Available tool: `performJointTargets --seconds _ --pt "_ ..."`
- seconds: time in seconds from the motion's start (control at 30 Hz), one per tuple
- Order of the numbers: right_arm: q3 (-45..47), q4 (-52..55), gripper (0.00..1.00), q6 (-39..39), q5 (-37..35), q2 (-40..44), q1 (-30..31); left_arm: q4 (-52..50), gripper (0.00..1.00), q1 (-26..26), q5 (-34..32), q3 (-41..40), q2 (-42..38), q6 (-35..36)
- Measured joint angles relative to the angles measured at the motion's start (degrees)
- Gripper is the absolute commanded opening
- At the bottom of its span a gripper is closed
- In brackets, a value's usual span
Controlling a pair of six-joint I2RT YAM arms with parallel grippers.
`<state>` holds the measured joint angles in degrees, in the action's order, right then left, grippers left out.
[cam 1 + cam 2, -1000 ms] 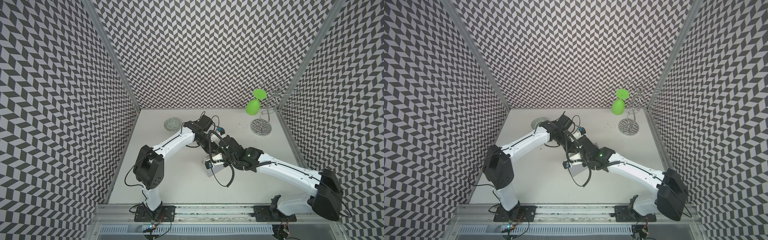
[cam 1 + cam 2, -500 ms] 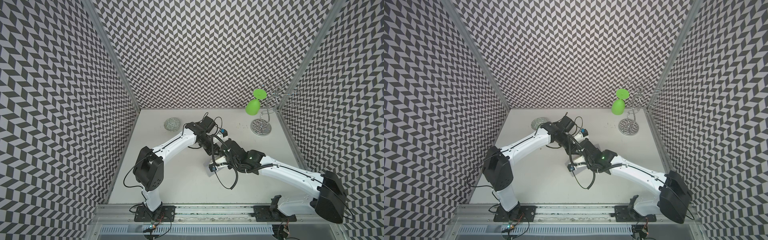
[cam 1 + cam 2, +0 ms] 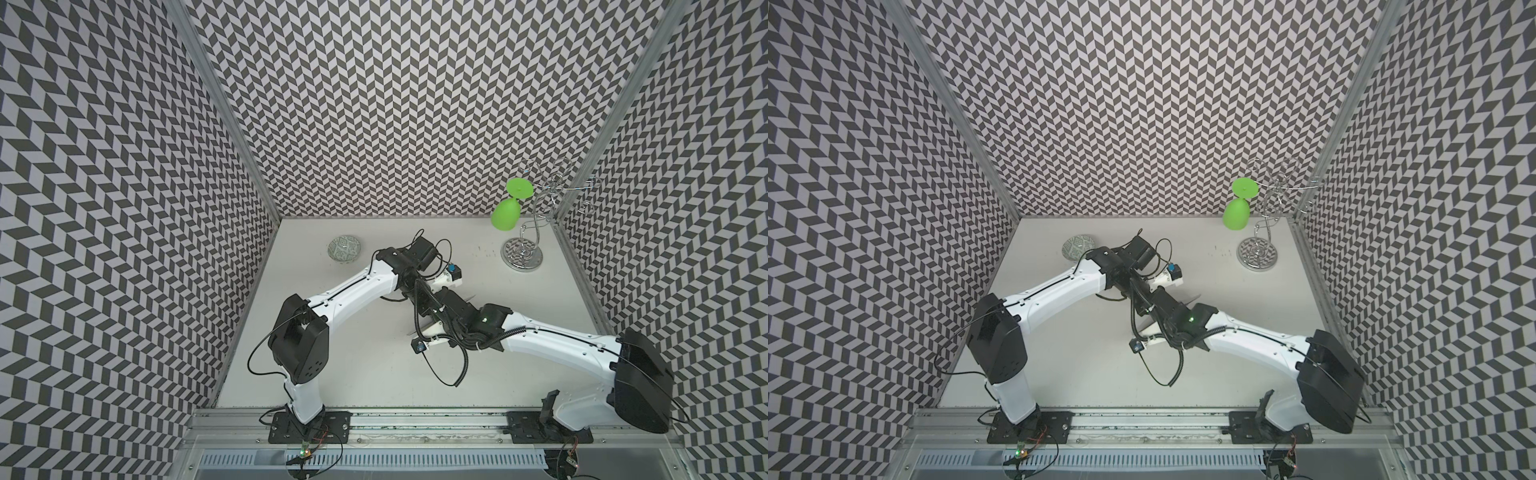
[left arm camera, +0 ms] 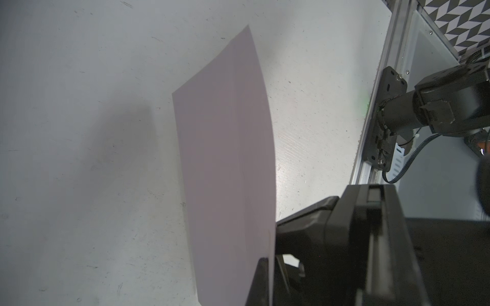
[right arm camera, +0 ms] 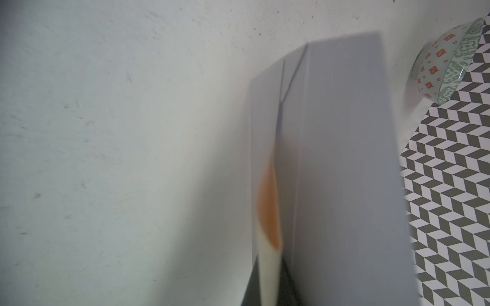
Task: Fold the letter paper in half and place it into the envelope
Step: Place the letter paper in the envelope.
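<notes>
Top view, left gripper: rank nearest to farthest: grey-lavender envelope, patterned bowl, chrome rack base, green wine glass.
1. Grey-lavender paper envelope: clamped in the shut left gripper, mid-table.
2. Green-patterned ceramic bowl: back left.
3. Round chrome rack base and green plastic wine glass hanging from that rack, back right: too close to call.

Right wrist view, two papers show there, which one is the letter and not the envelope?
The letter paper is the narrow cream-and-orange strip. The envelope beside it is the broad grey-lavender sheet, with no warm colour.
</notes>
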<state>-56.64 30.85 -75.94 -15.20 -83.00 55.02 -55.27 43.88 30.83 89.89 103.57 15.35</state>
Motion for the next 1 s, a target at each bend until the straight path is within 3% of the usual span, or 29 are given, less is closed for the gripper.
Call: performJointTargets --seconds 0.37,0.53,0.63,1.0 --pt "-0.07 -0.07 0.04 1.25 -0.39 -0.26 0.00 -0.04 0.00 0.00 -0.04 0.22 0.37 -0.02" --pt "-3.26 5.46 0.33 3.65 1.07 -1.31 -0.31 -0.09 0.00 -0.04 -0.46 0.22 0.35 0.04" --pt "-5.35 9.77 0.42 4.85 2.82 -1.95 -0.83 0.37 0.00 -0.07 -0.66 0.26 0.35 0.17" --pt "-5.97 12.81 0.45 6.14 4.11 -1.14 -1.20 0.59 0.00 -0.02 0.44 0.20 0.35 0.24"
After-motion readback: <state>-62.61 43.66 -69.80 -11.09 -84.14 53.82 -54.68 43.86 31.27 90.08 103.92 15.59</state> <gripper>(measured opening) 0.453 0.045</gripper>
